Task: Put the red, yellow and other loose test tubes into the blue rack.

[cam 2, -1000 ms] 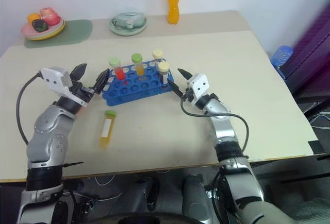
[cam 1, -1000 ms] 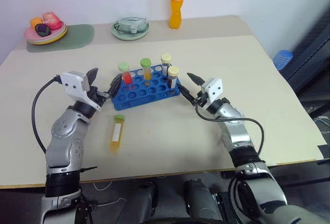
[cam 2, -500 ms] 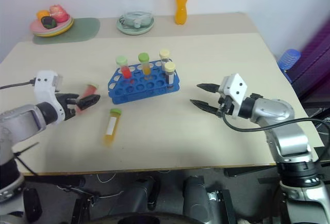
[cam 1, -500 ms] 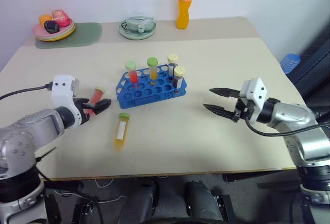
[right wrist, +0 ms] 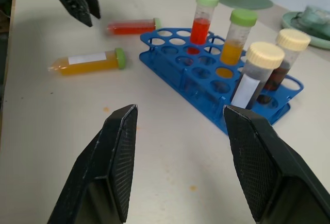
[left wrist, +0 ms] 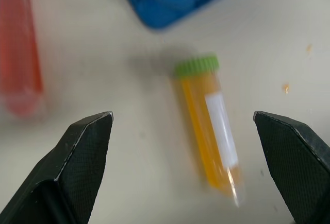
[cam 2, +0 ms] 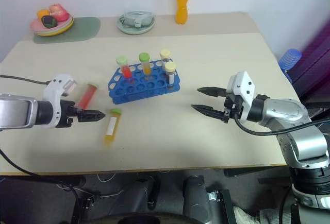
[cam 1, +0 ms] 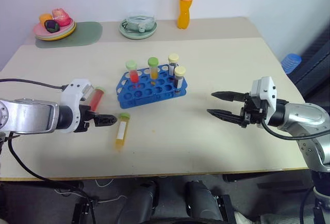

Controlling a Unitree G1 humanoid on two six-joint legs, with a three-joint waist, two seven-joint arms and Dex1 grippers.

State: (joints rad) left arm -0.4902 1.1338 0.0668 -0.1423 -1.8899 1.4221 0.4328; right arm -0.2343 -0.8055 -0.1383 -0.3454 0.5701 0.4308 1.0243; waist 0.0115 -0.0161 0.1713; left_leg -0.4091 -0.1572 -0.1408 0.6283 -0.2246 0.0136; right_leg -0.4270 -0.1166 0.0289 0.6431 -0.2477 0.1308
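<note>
My left wrist view shows my left pincer (left wrist: 183, 167) spread wide over the lying yellow tube (left wrist: 209, 126). My right pincer (cam 1: 223, 106), open and empty, has pulled back from the blue rack (cam 1: 149, 86). Red tube (cam 1: 96, 97) lies loose on the table.

Yellow tube (left wrist: 209, 131) label: you see a white label strip, with no writing you can read.
Dark tube (right wrist: 253, 74) label: white, nothing you can read on it.
Orange bottle (cam 1: 185, 3) at the table's far edge: an orange band around it, its print too small to read.
Readable text elsewhere: none.
</note>
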